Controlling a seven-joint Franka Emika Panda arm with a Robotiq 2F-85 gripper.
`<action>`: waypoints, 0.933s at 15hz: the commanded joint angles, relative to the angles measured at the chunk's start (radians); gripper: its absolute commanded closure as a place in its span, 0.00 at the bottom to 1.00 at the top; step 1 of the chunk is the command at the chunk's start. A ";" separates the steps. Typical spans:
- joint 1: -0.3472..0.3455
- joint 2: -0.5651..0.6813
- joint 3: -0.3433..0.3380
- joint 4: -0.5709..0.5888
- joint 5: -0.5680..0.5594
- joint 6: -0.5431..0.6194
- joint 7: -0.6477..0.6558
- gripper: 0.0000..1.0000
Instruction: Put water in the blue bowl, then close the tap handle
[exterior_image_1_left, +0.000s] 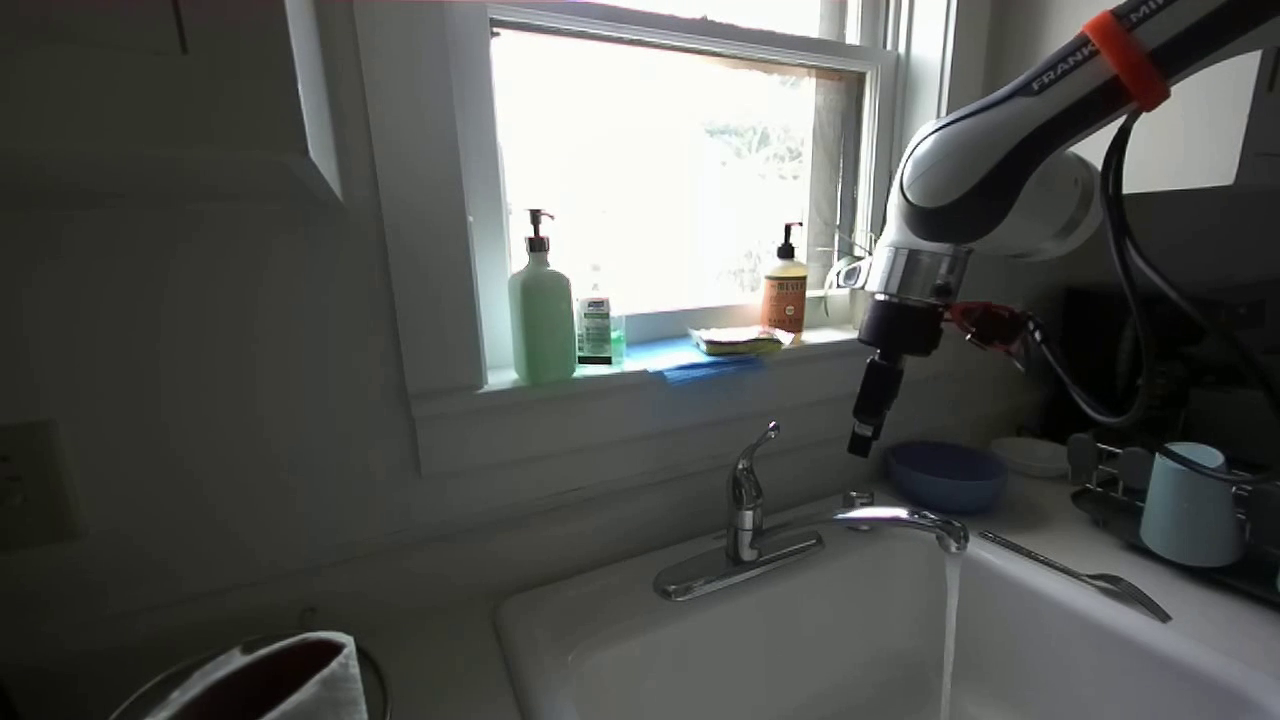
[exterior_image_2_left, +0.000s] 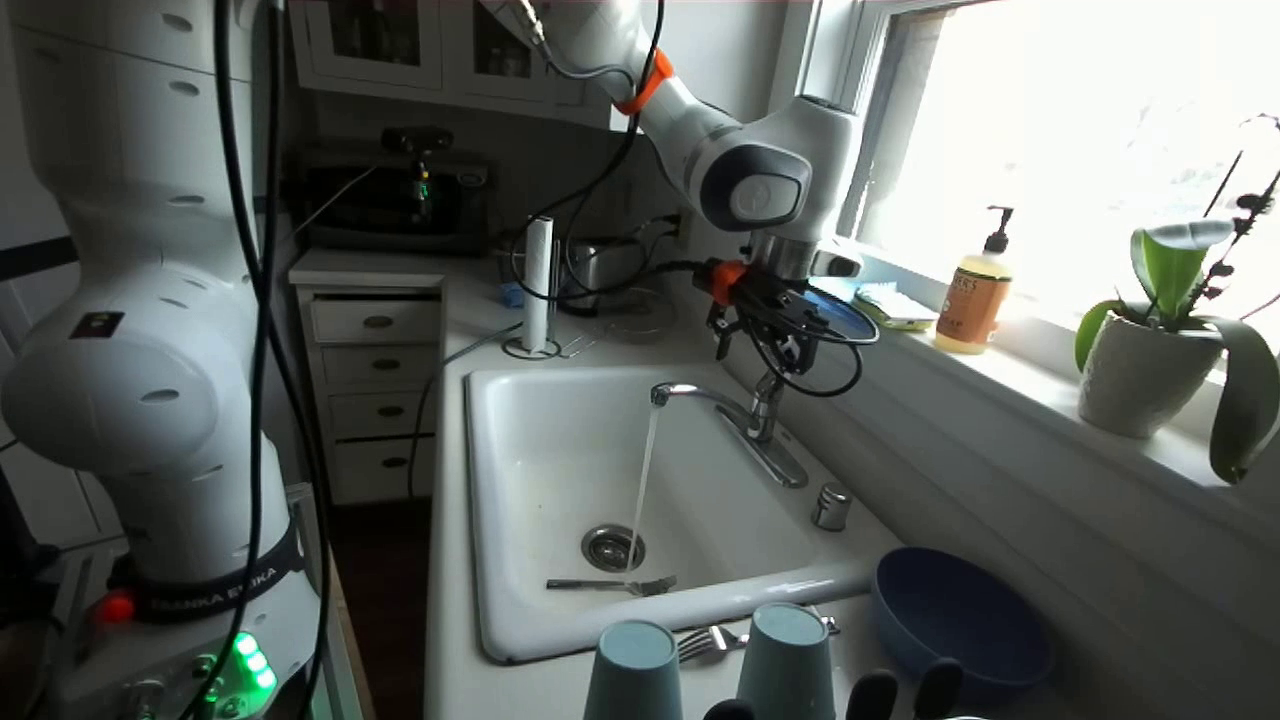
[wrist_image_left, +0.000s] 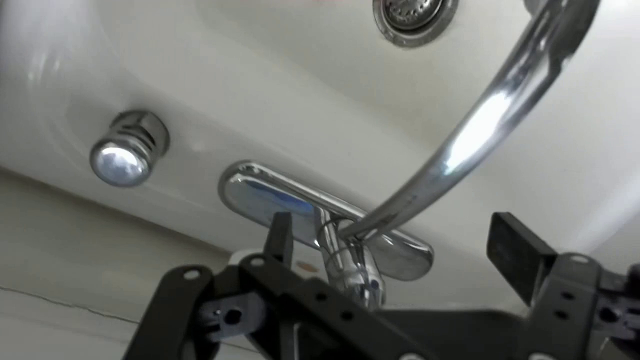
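The blue bowl (exterior_image_1_left: 945, 478) rests on the counter beside the sink; an exterior view shows its inside (exterior_image_2_left: 955, 615) with no water visible. The tap handle (exterior_image_1_left: 745, 480) stands upright on the faucet base; it also shows below the gripper in an exterior view (exterior_image_2_left: 766, 395). Water (exterior_image_1_left: 950, 630) runs from the chrome spout (exterior_image_1_left: 890, 516) into the sink. My gripper (wrist_image_left: 395, 240) is open and empty, pointing down near the handle, with its fingers apart but not around the tap body (wrist_image_left: 352, 272). In an exterior view the gripper (exterior_image_1_left: 863, 440) appears apart from the handle. The handle's top is hidden in the wrist view.
A chrome knob (exterior_image_2_left: 832, 507) stands beside the faucet. Pale mugs (exterior_image_2_left: 635, 675) and a fork (exterior_image_2_left: 715, 640) are by the sink; another fork (exterior_image_2_left: 610, 585) lies inside it. Bottles (exterior_image_1_left: 543, 315) line the windowsill. A loose cable (exterior_image_2_left: 850, 370) loops beside the gripper.
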 joint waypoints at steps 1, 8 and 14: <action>0.013 -0.039 0.025 -0.028 0.129 0.068 -0.143 0.00; 0.032 -0.029 0.061 -0.016 0.335 0.246 -0.393 0.56; 0.034 0.002 0.066 -0.002 0.442 0.290 -0.526 0.96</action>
